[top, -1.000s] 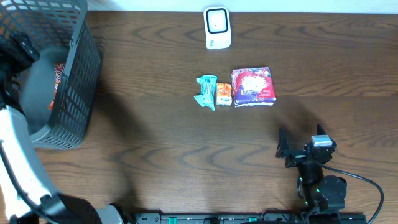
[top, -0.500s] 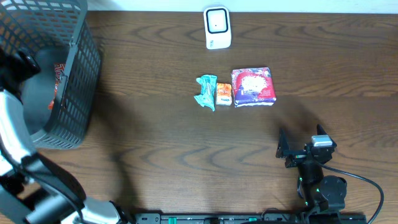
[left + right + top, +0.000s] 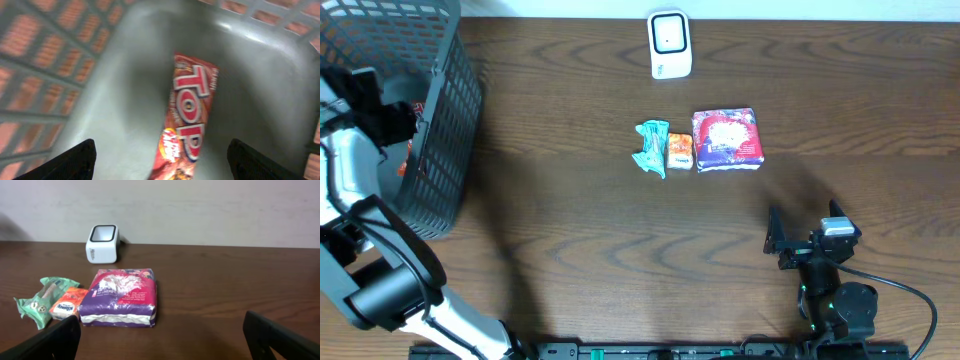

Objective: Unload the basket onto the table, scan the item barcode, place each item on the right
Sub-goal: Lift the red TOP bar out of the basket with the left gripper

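Note:
My left gripper (image 3: 162, 161) (image 3: 392, 122) is down inside the grey mesh basket (image 3: 450, 110), open. Its two dark fingertips (image 3: 80, 157) stand wide apart on either side of a red "TOP" snack packet (image 3: 187, 120) lying on the basket floor, and neither touches it. From overhead the packet (image 3: 413, 135) shows only as a red patch through the basket's open top. The white barcode scanner (image 3: 669, 44) (image 3: 102, 243) stands at the table's far edge. My right gripper (image 3: 804, 238) (image 3: 162, 340) rests open near the front right, holding nothing.
A purple packet (image 3: 727, 139) (image 3: 120, 297), a small orange packet (image 3: 680, 151) (image 3: 67, 309) and a green wrapper (image 3: 651, 147) (image 3: 42, 300) lie in a row mid-table, in front of the scanner. The basket's tall walls (image 3: 45, 55) close round my left gripper.
My left gripper has shifted down and rightward inside the basket, closer to the red packet. The right arm and the table items have not moved.

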